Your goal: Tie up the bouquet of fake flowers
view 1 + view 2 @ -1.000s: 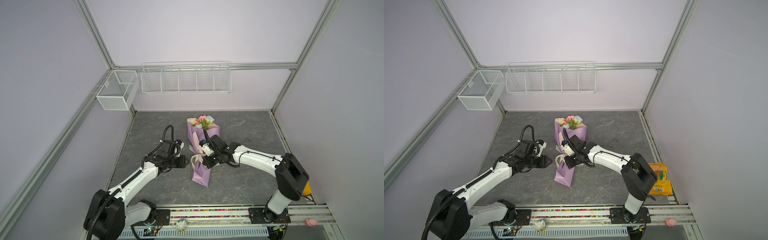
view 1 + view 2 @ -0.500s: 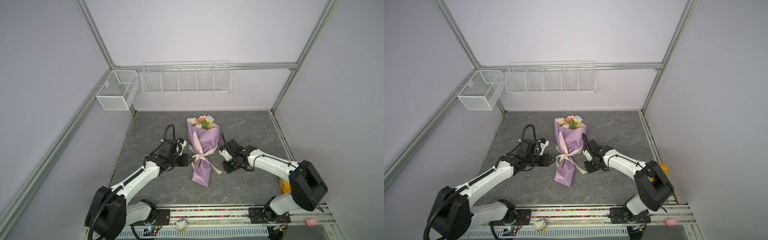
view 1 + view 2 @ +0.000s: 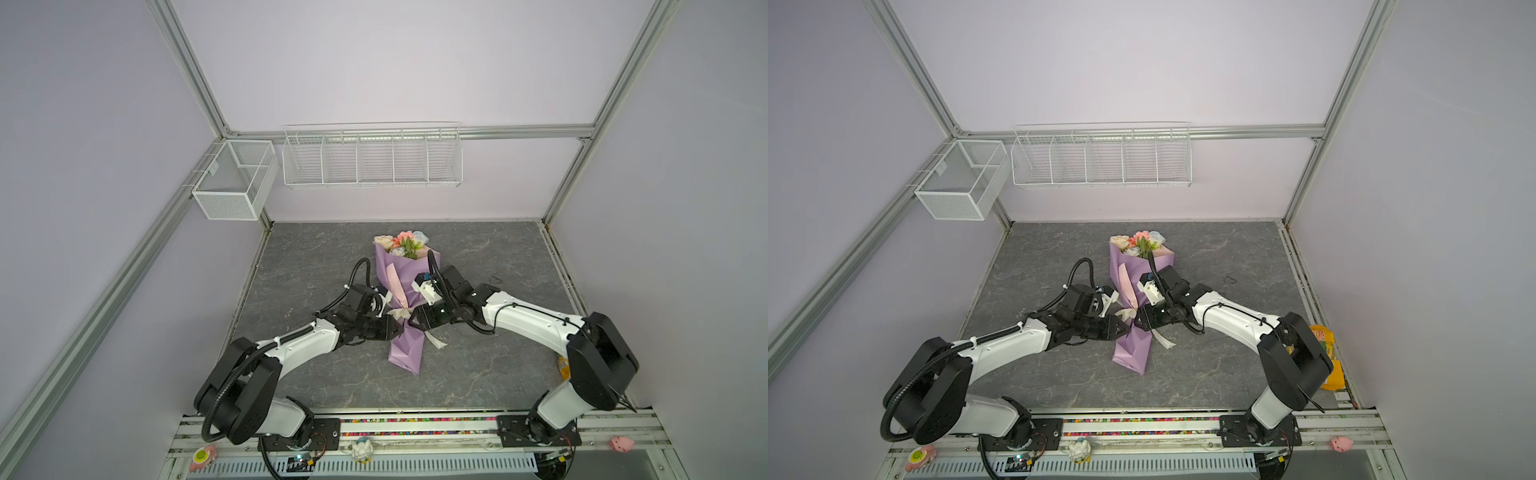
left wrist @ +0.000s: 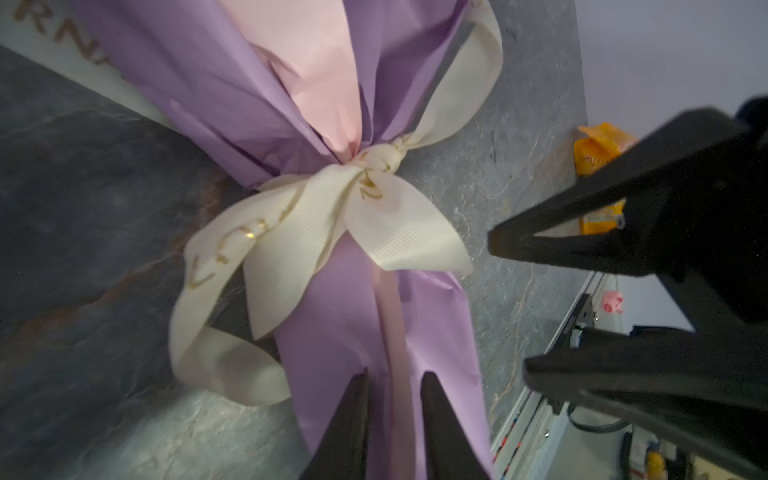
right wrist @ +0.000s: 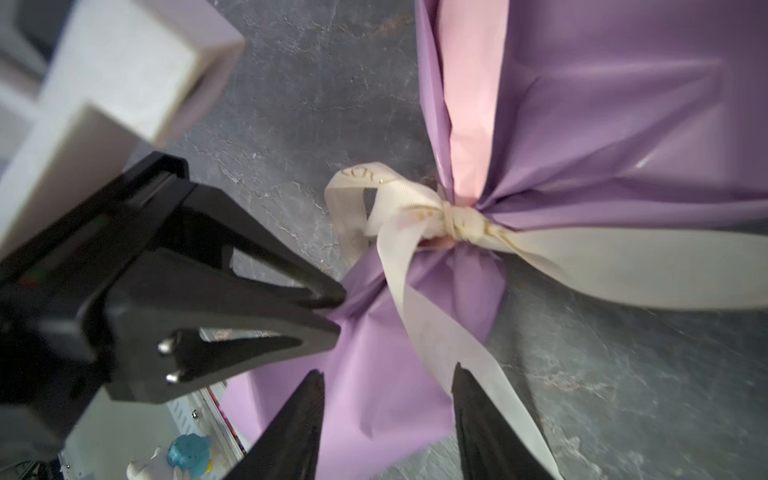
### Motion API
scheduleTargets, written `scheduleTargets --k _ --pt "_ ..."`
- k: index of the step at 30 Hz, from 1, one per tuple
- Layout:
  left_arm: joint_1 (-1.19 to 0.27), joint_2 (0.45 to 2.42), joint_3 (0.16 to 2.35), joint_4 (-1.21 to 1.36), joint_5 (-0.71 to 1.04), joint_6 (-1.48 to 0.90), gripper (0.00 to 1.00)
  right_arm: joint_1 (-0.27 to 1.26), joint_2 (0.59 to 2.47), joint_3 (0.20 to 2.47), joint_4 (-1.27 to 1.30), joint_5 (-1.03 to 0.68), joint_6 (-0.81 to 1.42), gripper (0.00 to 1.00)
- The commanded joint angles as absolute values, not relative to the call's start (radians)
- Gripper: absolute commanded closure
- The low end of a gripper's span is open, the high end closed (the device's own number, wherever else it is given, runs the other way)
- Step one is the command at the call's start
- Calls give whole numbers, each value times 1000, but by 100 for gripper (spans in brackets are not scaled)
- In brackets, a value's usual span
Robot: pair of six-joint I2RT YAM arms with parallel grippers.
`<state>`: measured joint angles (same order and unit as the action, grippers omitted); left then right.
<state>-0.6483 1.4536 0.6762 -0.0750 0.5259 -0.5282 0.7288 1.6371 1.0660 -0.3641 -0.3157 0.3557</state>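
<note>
Glossy white shells [image 3: 299, 345] are joined by bulky black joints [image 3: 598, 365]. Ribbed black conduit [image 3: 232, 376] is looped alongside. Silver screws [image 5: 166, 345] are set in one black wedge-shaped finger [image 5: 137, 324].

Pale lilac walls [image 3: 374, 62], aluminium frame posts [image 3: 189, 70]. White wire rack [image 3: 372, 160] on the far wall, mesh basket [image 3: 226, 203] far left. Grey marbled tabletop [image 3: 478, 374], evenly lit.

The bouquet [image 3: 405, 353] paper is lilac with a pale pink strip. Its flowers [image 3: 401, 243] are cream, pink, coral and pale blue, with green leaves. The ribbon [image 4: 399, 224] is cream with gold lettering. The tabletop [image 3: 316, 257] is dark grey with marbled veining. The packet [image 3: 1331, 374] is orange-yellow.
</note>
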Motion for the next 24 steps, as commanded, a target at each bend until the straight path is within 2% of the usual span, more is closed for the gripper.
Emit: scheduleTargets --k 1,7,9,13,18,24 --pt "-690 1519 660 60 540 -598 85 730 1678 1046 -382 -302 378 49" --pt "-752 1627 710 167 545 -645 87 708 1639 915 -372 -228 424 52" --pt "-752 1609 711 167 519 -646 79 693 1618 885 -369 -209 441 52" --pt "-752 1490 735 -10 399 -569 69 674 1560 811 -348 -230 444 51" --pt "-717 1304 747 -224 241 -511 64 666 1471 789 -343 -260 460 49" --pt "-632 1050 721 -360 55 -487 59 666 1443 747 -234 -419 557 48"
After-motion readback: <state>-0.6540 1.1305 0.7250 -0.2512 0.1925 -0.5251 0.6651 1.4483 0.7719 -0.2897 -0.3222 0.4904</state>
